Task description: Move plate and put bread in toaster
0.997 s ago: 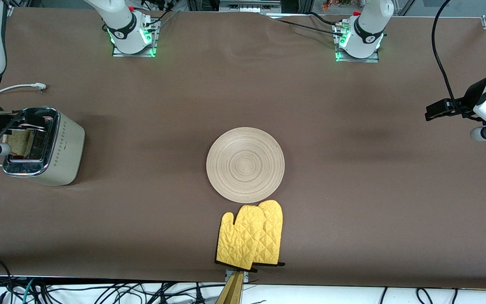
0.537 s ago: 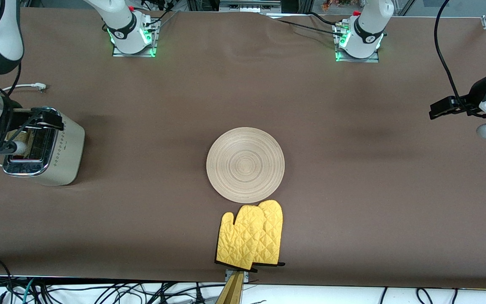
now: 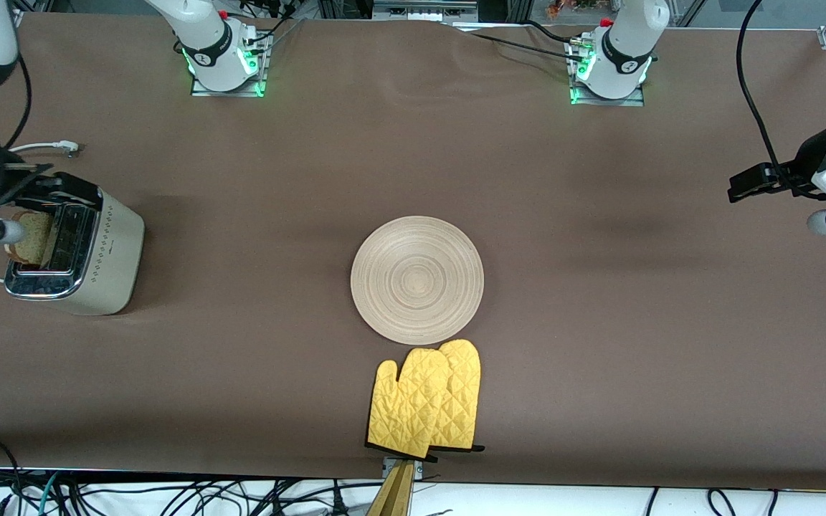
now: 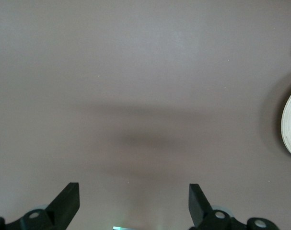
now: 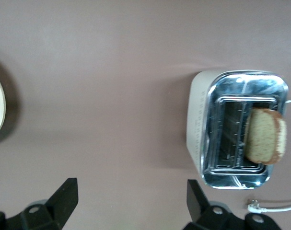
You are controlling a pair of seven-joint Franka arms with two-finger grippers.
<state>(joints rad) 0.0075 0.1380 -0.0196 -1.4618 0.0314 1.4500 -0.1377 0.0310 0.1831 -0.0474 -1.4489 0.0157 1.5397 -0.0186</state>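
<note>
We judge the bread [image 5: 264, 136] step nearly done: the speckled, dark-crusted slice leans half out of the chrome-topped toaster [image 5: 236, 128] at the right arm's end of the surface [image 3: 599, 287]. Next comes seating it. The right gripper [image 5: 131, 201] hovers above, fingers spread and empty; the left gripper [image 4: 133, 203] waits, also spread. The grooved beige plate [image 3: 417, 279] sits mid-surface.

The bread [image 5: 265, 136] stands tilted in the toaster [image 5: 237, 128], claw [image 5: 131, 201] open.

front: high, faces bases | wrists: look straight down | shared: plate [image 3: 417, 279], toaster [image 5: 236, 128]
</note>
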